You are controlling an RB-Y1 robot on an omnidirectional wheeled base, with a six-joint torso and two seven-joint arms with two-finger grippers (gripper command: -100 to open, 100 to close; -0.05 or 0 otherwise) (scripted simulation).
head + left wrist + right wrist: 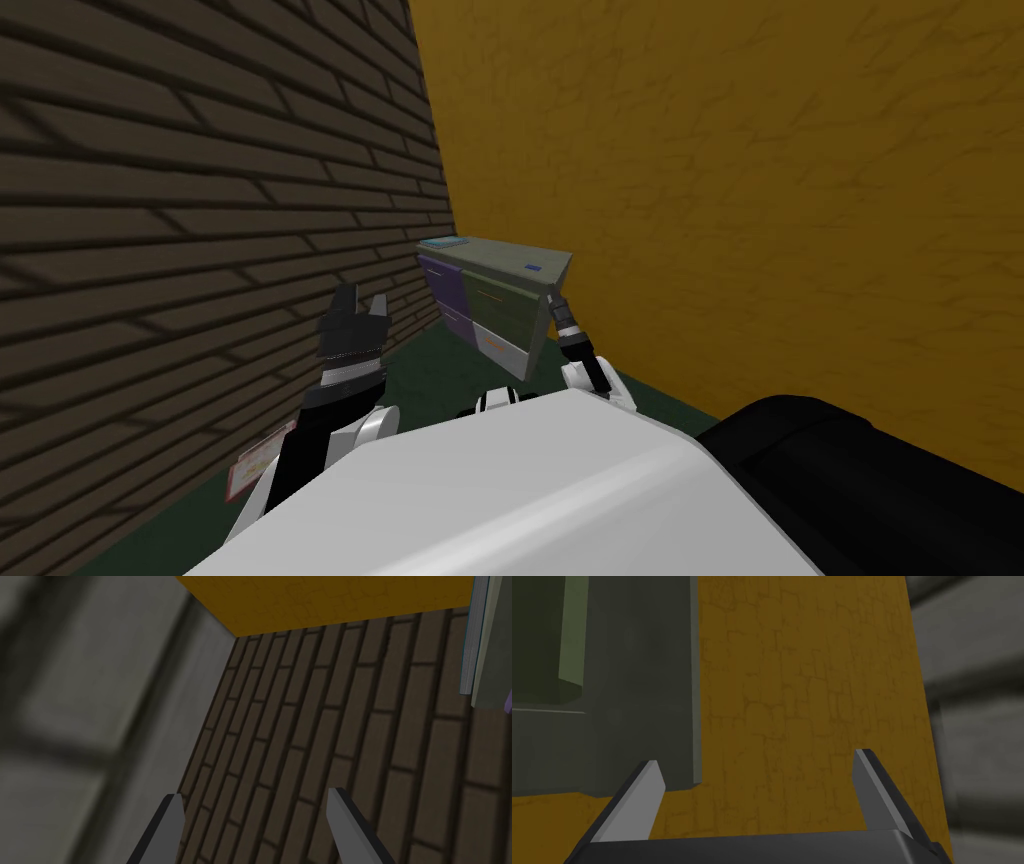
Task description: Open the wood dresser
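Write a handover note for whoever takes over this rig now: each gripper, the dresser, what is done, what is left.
Left gripper: open, empty, raised beside the brick wall, short of the dresser.
Right gripper: open, empty, up at the dresser's end nearest the yellow wall, gripping nothing.
Dresser: in the corner where the two walls meet; its drawer fronts look shut.
Done: the robot faces the dresser with the right arm reached out to it.
Left: bring a gripper onto a drawer front or handle, close on it and pull it open.
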